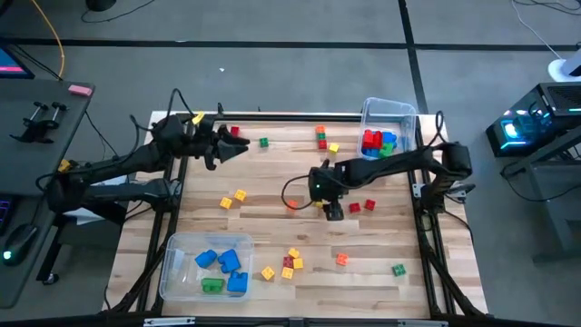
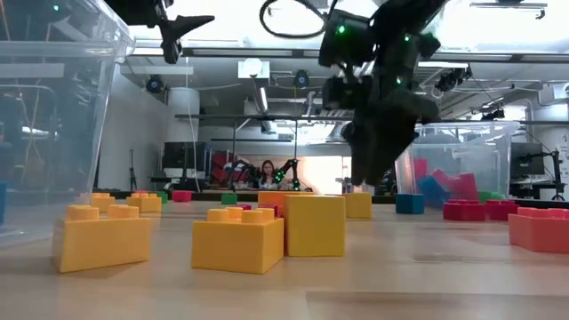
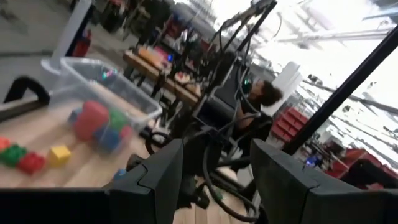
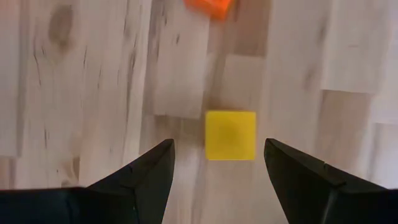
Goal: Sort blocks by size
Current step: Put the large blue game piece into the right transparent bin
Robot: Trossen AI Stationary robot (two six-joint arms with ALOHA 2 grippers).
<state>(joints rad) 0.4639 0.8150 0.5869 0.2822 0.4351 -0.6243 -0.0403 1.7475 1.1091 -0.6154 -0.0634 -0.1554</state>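
Overhead, right gripper [image 1: 332, 211] was seen near bench [image 1: 381, 245] centre, pointed down. Fingers [image 4: 146, 174] were spread apart, nothing held; yellow cube [image 4: 231, 135] lay on wood between them, untouched; orange block [image 4: 208, 5] just beyond. Left gripper [image 1: 238, 145] was held high by far left corner, fingers [image 3: 155, 180] parted, empty. Blocks were scattered across bench. Larger bricks sat in near-left bin [image 1: 177, 243] and far-right bin [image 1: 404, 111].

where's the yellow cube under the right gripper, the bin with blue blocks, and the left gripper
yellow cube [image 4: 231, 134], right wrist view, top face
bin with blue blocks [image 1: 171, 272], high view, left rim
left gripper [image 1: 243, 145], high view, between fingertips
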